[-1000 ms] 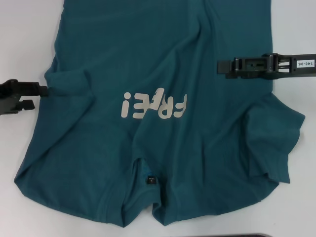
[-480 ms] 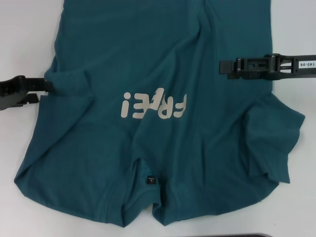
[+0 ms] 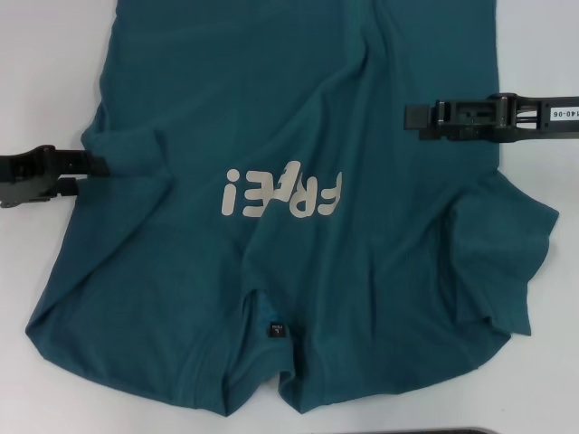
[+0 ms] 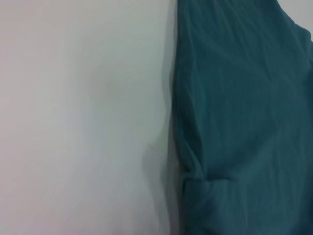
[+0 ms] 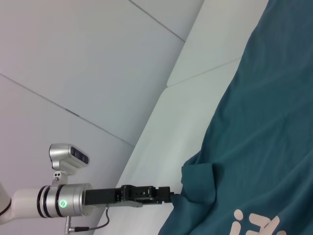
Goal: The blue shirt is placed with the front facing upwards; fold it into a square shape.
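Observation:
The blue shirt (image 3: pixel 298 136) lies spread face up on the white table, with its cream lettering (image 3: pixel 282 193) upside down and the neck tag (image 3: pixel 276 330) near the front edge. Its sleeve on my left side is folded in over the body (image 3: pixel 127 149). My left gripper (image 3: pixel 93 175) stands open at that sleeve's outer edge, one fingertip touching the fabric. The right wrist view shows the left gripper (image 5: pixel 168 193) at the same fold. My right gripper (image 3: pixel 409 118) hovers over the shirt's right side, above the other sleeve (image 3: pixel 502 262).
The white table (image 3: pixel 36 72) shows bare on both sides of the shirt. A dark edge (image 3: pixel 461 431) runs along the bottom of the head view. In the left wrist view the shirt's side edge (image 4: pixel 178 122) runs along the bare table.
My left gripper has slid to the right along the table until its fingertip reaches the folded sleeve. My right gripper has barely moved. The shirt has not moved.

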